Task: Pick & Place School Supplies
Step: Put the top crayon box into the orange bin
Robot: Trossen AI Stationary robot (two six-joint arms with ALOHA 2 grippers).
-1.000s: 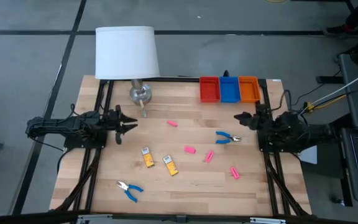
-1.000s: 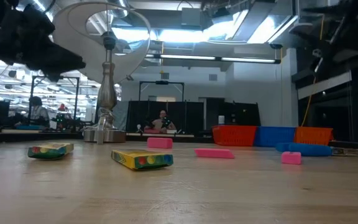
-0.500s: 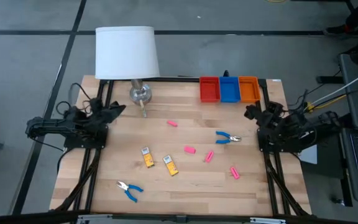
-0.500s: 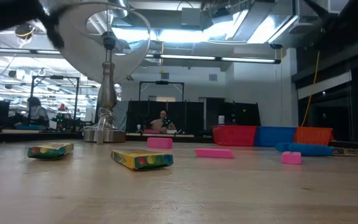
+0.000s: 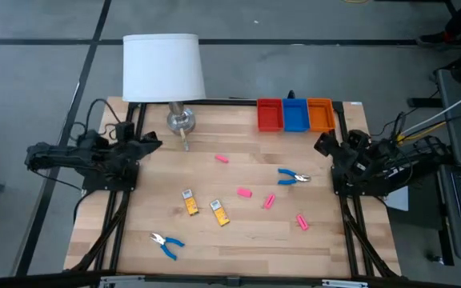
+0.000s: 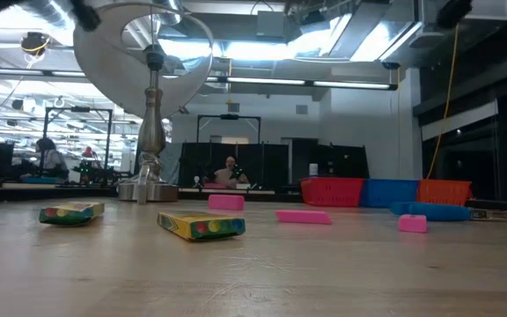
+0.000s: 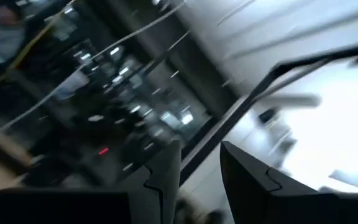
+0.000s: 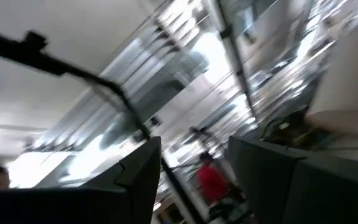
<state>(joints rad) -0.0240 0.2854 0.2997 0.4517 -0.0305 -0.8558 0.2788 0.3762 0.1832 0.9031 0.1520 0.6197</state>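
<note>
Left claw (image 7: 199, 180) narrow, right claw (image 8: 194, 180) wider, both empty (table edges); school supplies (image 5: 244, 192) mid-table between them.

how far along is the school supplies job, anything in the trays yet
Done: nothing; the red tray, blue tray and orange tray look bare. In hand: nothing; the left gripper and right gripper sit open and empty at the table's sides. Left: all of it, the pink erasers, yellow boxes and pliers.
</note>
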